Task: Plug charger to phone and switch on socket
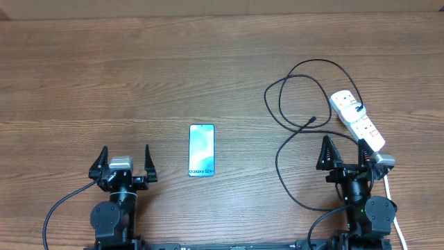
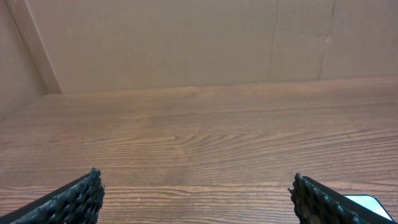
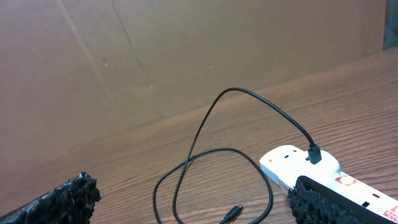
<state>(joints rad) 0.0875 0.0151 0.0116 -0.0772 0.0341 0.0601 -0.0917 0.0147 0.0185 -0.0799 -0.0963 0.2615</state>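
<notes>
The phone (image 1: 202,150) lies flat on the wooden table, screen up, text end toward me; its corner shows in the left wrist view (image 2: 365,202). The charger (image 1: 281,111) loops in black curves at the right, its free plug tip (image 1: 313,121) on the table left of the socket (image 1: 356,119); the other end is plugged into the socket's far end (image 3: 314,154). The cable (image 3: 205,155), tip (image 3: 232,214) and socket (image 3: 292,163) show in the right wrist view. My left gripper (image 1: 125,158) is open and empty, left of the phone. My right gripper (image 1: 345,154) is open and empty, just short of the socket.
The socket's white cord (image 1: 395,212) runs down past the right arm's base. A brown cardboard wall (image 2: 186,43) stands at the table's far edge.
</notes>
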